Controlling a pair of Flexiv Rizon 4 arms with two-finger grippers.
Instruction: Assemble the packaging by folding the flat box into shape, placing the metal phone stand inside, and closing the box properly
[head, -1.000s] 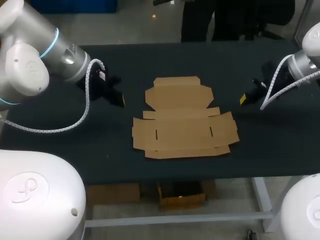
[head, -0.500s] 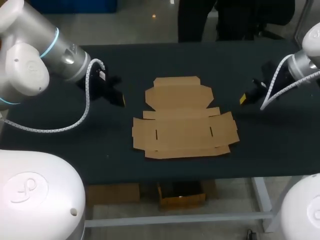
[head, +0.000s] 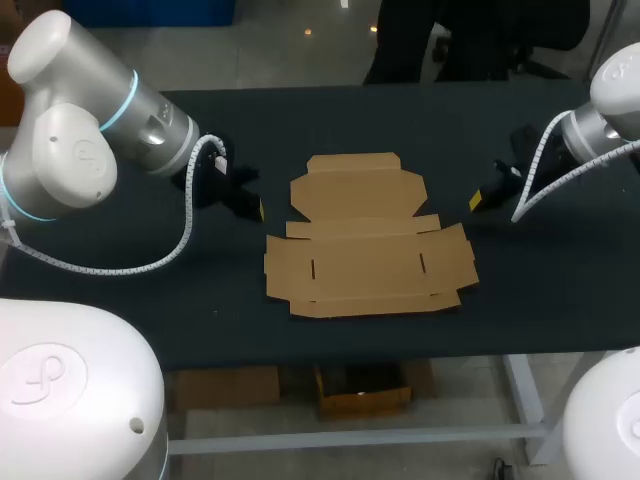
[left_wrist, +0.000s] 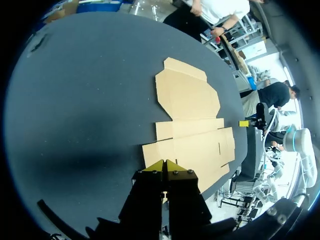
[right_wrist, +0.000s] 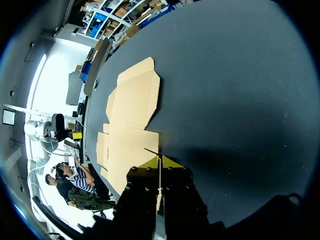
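Note:
A flat, unfolded brown cardboard box (head: 367, 238) lies in the middle of the dark table (head: 330, 120). My left gripper (head: 258, 210) hovers just off the box's left edge, its yellow tips pressed together with nothing between them. In the left wrist view the left gripper (left_wrist: 165, 165) is shut, the flat box (left_wrist: 192, 125) lying ahead of it. My right gripper (head: 476, 200) hangs off the box's right edge, also shut and empty. From the right wrist, the right gripper (right_wrist: 160, 161) points at the flat box (right_wrist: 129, 122). No metal phone stand is in view.
Bare dark tabletop (head: 130, 290) surrounds the box on all sides. The left arm's white cable (head: 150, 262) loops over the table at the left. The table's front edge (head: 400, 352) runs just below the box.
My left arm has swung inward, bringing its gripper right, closer to the box's left edge. The right gripper has shifted slightly left toward the box. The box has not moved.

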